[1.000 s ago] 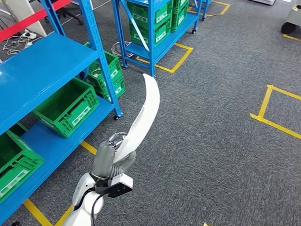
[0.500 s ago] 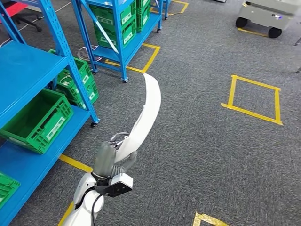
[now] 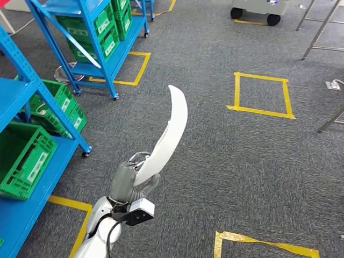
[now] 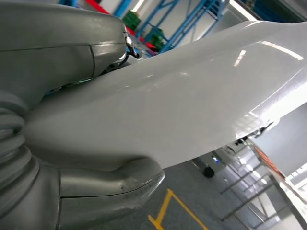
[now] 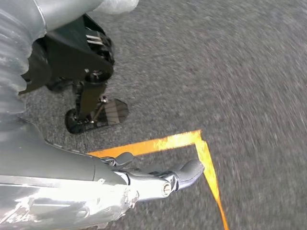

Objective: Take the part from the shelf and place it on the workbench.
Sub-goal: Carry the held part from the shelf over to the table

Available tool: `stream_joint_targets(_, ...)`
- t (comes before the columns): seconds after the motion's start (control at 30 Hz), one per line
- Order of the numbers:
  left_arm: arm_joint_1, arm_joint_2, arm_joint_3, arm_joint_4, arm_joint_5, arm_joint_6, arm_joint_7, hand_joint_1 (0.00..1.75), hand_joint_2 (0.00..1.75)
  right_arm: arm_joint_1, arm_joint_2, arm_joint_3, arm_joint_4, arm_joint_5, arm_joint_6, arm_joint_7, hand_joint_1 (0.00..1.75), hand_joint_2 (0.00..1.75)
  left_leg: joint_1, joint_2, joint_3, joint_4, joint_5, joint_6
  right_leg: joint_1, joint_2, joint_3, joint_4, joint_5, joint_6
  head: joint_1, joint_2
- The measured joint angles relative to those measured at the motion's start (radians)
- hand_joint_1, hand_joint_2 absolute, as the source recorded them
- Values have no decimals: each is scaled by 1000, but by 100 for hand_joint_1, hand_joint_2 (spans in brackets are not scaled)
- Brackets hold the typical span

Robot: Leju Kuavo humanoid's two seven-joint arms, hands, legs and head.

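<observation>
The part (image 3: 172,134) is a long, curved, glossy white panel that rises up and away from my left hand (image 3: 129,183) over the grey carpet. My left hand grips its lower end, low in the middle of the head view. In the left wrist view the white part (image 4: 173,100) lies across the hand, with the thick grey thumb (image 4: 108,191) pressed against one side of it. My right hand (image 5: 108,182) hangs over the carpet with its fingers stretched out and nothing in them.
A blue shelf rack (image 3: 24,102) with green crates (image 3: 22,158) stands at the left, and a second blue rack (image 3: 101,32) stands behind it. Yellow tape squares (image 3: 262,94) mark the carpet. A wheeled cart (image 3: 259,8) and metal legs (image 3: 320,32) stand at the far right.
The camera has swung to the right, so the racks have slid left and the tape square and cart have moved left too. My left hand still holds the part the same way.
</observation>
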Motion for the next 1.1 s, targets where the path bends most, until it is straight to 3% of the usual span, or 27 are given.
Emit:
stream_joint_targets(0.07,0,3,-1,1,0,0,-1,175,175,-2,0,0,0,0,0,0,0,175,1,-46,-56,119,-60,-1,-3,23,3,-4,1,-7,-5,0)
stream_joint_targets(0.1,0,3,-1,1,1,0,-1,175,175,-3,0,0,-1,0,1,0,0,175,0,-55,-89,180,-82,-2,-4,35,3,-4,0,-9,-7,0)
stream_joint_targets(0.13,0,4,-1,2,1,0,-1,175,175,-3,0,0,-1,0,2,0,0,175,1,-59,-113,218,-88,-3,-4,49,3,-4,0,-9,-8,0)
stream_joint_targets(0.17,0,4,-1,2,1,0,-1,175,175,-2,0,0,-1,0,4,0,0,175,1,-61,-119,221,-73,-4,-5,63,3,-3,0,-8,-8,0)
stream_joint_targets(0.23,0,4,-1,2,2,0,-2,175,175,0,0,0,-1,-2,6,0,0,175,7,-73,-81,127,0,-8,-11,92,3,0,1,-2,-8,0)
stream_joint_targets(0.27,0,4,-2,2,2,0,-2,175,175,-1,0,0,-1,-3,7,0,0,175,12,-96,-50,61,29,-11,-12,107,0,6,-1,5,-8,0)
stream_joint_targets(0.33,0,3,-2,2,2,0,-2,175,175,-2,0,0,-3,-5,10,0,0,175,18,-132,-14,-20,51,-10,-14,130,-10,15,-1,19,-10,0)
stream_joint_targets(0.37,0,3,-2,2,2,0,-2,175,175,-1,0,0,-4,-6,11,0,0,175,17,-139,-11,-31,47,-4,-15,139,-15,15,1,26,-10,0)
stream_joint_targets(0.4,0,2,-3,2,3,0,-2,175,175,2,0,0,-5,-6,12,0,0,175,16,-130,-12,-30,49,4,-18,147,-21,11,4,31,-10,0)
stream_joint_targets(0.43,0,1,-3,2,3,0,-2,175,175,6,0,0,-5,-7,13,0,0,175,15,-121,-12,-31,50,12,-19,143,-24,9,6,37,-10,0)
stream_joint_targets(0.5,0,-1,-4,2,2,0,-2,175,175,7,0,0,-5,-9,16,0,0,175,15,-99,-9,-33,52,26,-15,92,-48,46,-14,44,-4,0)
stream_joint_targets(0.57,0,-2,-5,2,2,0,-3,175,175,0,1,0,-5,-14,22,0,0,175,10,-72,-8,-34,50,35,-11,31,-106,166,-72,46,3,0)
stream_joint_targets(0.63,0,-1,-4,2,2,-1,-3,175,175,-6,4,0,-5,-22,25,0,0,175,4,-42,-7,-34,47,39,-12,14,-168,289,-116,46,4,0)
stream_joint_targets(0.67,0,-1,-5,2,2,-1,-3,175,175,-6,6,0,-5,-24,25,0,0,175,2,-29,-5,-34,44,40,-12,12,-175,303,-113,44,4,0)
stream_joint_targets(0.7,0,-1,-5,2,2,-1,-3,175,175,-6,7,0,-5,-26,24,0,0,175,0,-17,-2,-34,41,41,-11,9,-160,278,-92,41,4,0)
stream_joint_targets(0.73,0,-1,-5,2,2,-1,-3,175,175,-6,8,0,-5,-27,24,0,0,175,-2,-6,3,-34,38,40,-10,0,-126,218,-60,38,4,0)
stream_joint_targets(0.8,0,-1,-6,2,2,-1,-3,175,175,-9,9,0,-5,-27,24,0,0,175,-6,12,13,-33,29,34,0,-49,-51,87,-14,27,4,0)
stream_joint_targets(0.87,0,-1,-5,2,2,-1,-3,175,175,-14,10,0,-5,-27,25,0,0,175,-11,29,18,-34,23,25,12,-75,-22,33,-6,16,3,0)
stream_joint_targets(0.93,-1,-1,-6,2,2,-1,-3,175,175,-16,11,0,-6,-27,25,0,0,175,-10,49,23,-38,20,15,15,-49,-22,28,-4,6,3,0)
stream_joint_targets(0.97,-1,0,-7,2,2,-1,-3,175,175,-15,11,0,-7,-27,25,0,0,175,-9,44,26,-36,14,9,13,-36,-19,22,-2,1,2,0)
stream_joint_targets(1.03,-1,2,-8,2,2,-1,-4,175,175,-16,12,0,-8,-27,25,-1,0,175,-6,1,3,21,-22,1,6,-8,-9,10,1,-9,-1,0)
stream_joint_targets(1.1,-1,4,-7,2,2,-2,-5,175,175,-19,13,0,-9,-26,27,0,0,175,-5,-47,-64,147,-76,-1,3,20,-7,8,1,-14,-5,0)
